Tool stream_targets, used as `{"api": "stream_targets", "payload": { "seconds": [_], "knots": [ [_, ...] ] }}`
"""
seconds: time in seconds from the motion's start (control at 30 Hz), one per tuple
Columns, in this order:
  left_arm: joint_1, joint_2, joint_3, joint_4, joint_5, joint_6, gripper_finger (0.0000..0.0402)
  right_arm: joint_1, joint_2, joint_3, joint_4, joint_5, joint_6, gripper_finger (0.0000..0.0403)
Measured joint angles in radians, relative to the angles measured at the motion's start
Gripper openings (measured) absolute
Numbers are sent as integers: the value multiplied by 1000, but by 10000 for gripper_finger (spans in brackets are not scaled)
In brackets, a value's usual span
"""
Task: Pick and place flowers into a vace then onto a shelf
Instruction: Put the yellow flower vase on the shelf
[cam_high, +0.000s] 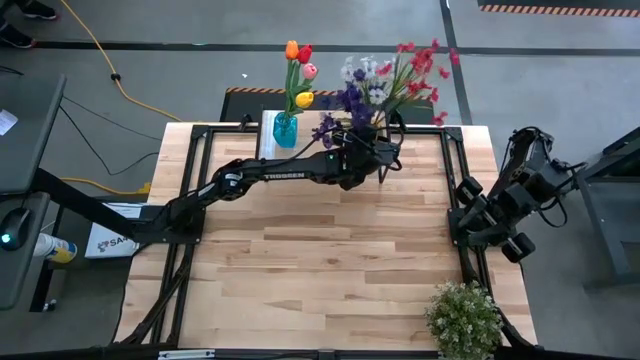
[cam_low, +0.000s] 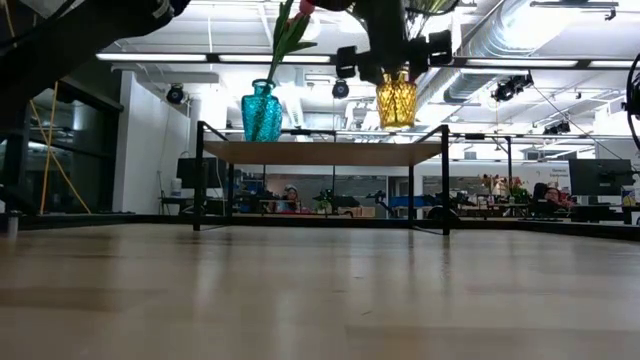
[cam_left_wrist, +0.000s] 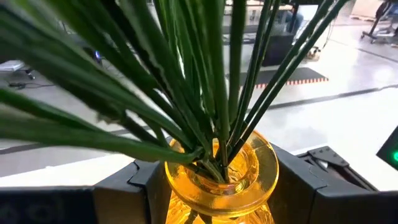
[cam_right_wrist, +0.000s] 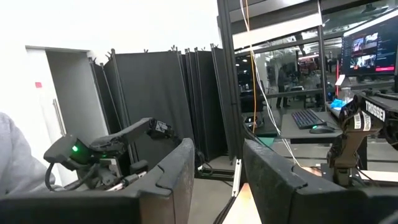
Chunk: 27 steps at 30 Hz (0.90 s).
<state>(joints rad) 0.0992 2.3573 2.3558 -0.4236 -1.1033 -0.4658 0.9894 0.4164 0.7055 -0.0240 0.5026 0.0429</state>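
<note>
A yellow glass vase (cam_low: 396, 101) holds a bunch of flowers (cam_high: 400, 75), red, purple and white sprays on green stems (cam_left_wrist: 205, 81). My left gripper (cam_high: 366, 152) reaches over the shelf (cam_low: 320, 152) at the table's far side and is shut on this vase. A blue vase (cam_low: 262, 112) with tulips (cam_high: 300, 70) stands by its base on the shelf's left part. My right gripper (cam_right_wrist: 214, 180) stays off the table's right edge, open and holding nothing. My left gripper (cam_left_wrist: 221, 190) pinches the yellow vase's neck (cam_left_wrist: 177, 202), just under the rim, with one finger (cam_left_wrist: 124, 186) on each side. The fingers come nearly level from the table's near side. The vase stays upright, its base (cam_low: 396, 125) a little above the shelf top.
A bushy pale-green potted plant (cam_high: 463, 318) stands at the table's near right corner. The folded right arm (cam_high: 500, 212) hangs beside the right edge. Black frame rails (cam_high: 190, 200) run along the table's left and right sides. The wide middle of the tabletop (cam_high: 330, 260) is bare wood.
</note>
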Motion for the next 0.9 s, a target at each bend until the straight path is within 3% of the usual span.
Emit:
{"api": "stream_targets", "payload": {
  "seconds": [0.9],
  "knots": [
    [6,0,-51,-2,-6,-13,239,0,0,0,-3,-8,1,130]
  ]
}}
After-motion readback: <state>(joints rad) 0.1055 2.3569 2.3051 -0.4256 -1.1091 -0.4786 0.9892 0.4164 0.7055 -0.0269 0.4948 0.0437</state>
